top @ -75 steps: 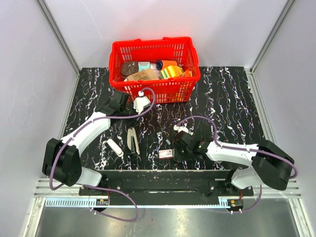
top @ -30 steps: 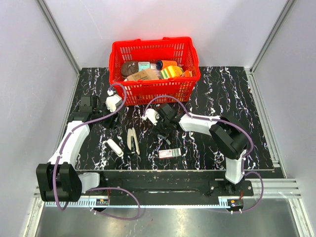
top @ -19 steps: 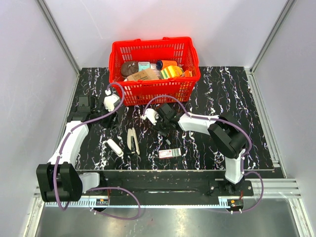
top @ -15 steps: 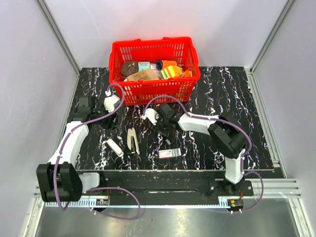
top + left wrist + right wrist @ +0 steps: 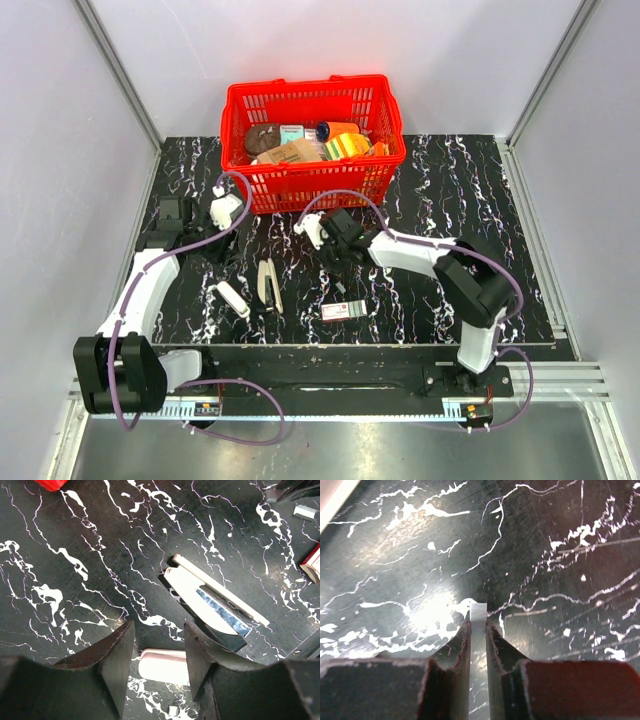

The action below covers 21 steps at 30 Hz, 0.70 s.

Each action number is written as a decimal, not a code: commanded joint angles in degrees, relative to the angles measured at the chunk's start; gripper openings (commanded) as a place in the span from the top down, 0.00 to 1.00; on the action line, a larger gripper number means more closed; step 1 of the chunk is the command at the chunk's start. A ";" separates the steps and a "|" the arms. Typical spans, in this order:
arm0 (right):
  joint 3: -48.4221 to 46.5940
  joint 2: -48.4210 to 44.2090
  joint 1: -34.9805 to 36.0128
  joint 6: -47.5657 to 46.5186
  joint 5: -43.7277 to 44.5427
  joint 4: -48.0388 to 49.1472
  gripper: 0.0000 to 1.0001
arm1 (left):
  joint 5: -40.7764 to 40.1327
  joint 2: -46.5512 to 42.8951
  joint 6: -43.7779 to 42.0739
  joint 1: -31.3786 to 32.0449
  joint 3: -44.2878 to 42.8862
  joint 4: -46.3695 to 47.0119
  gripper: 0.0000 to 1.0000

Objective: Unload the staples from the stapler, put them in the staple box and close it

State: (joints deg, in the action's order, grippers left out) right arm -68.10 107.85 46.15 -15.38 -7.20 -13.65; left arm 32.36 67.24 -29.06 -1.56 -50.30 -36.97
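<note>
The stapler (image 5: 268, 285) lies splayed open on the table (image 5: 450, 200), left of centre in the top view, its silvery channel showing. Just left of it lies a white oblong (image 5: 233, 298), and my left tool (image 5: 157, 645) hangs over that piece, half open, holding nothing. Right of the stapler, my right tool (image 5: 478, 626) is pinched nearly closed on a small ribbed strip of staples (image 5: 478, 615). A red basket (image 5: 310, 95) stands at the top.

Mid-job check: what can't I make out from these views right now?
Stapler channel, left wrist: glare hides whether staples remain; top view too small.
Staple strip, right wrist: lower part hidden between right gripper fingers.
White oblong piece, left wrist: one end hidden behind left gripper finger.
Red box, left wrist: cut off by right edge.
</note>
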 commanded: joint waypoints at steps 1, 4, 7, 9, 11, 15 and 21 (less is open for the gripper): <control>2.35 -9.31 -0.10 8.33 -0.62 1.78 0.98 | 1.22 -1.50 -0.12 -0.37 0.47 1.11 0.51; 5.07 -14.32 -0.10 12.73 0.61 1.09 0.99 | 1.13 -1.85 -0.12 -0.37 0.56 1.02 0.51; 8.32 -19.24 -0.01 19.48 2.71 -0.50 1.00 | 1.04 -2.38 -0.21 -0.46 0.65 1.02 0.51; 10.25 -21.89 0.08 24.84 6.04 -2.86 1.00 | 0.60 -2.64 -0.21 -0.46 0.82 0.94 0.51; 11.93 -23.65 0.25 31.69 8.77 -5.85 1.00 | 0.60 -2.64 -0.12 -0.46 0.91 1.02 0.51; 16.75 -26.55 2.97 46.81 13.16 -9.46 1.00 | 0.60 -2.64 -0.03 -0.46 1.43 0.94 0.51; 19.76 -28.75 10.88 59.75 21.52 -13.06 1.00 | 0.78 -2.91 -0.03 -0.37 2.05 1.20 0.51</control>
State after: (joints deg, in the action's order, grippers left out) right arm -48.47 81.91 53.47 31.64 6.61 -23.40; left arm 32.32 65.95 -29.06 -1.56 -48.82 -37.50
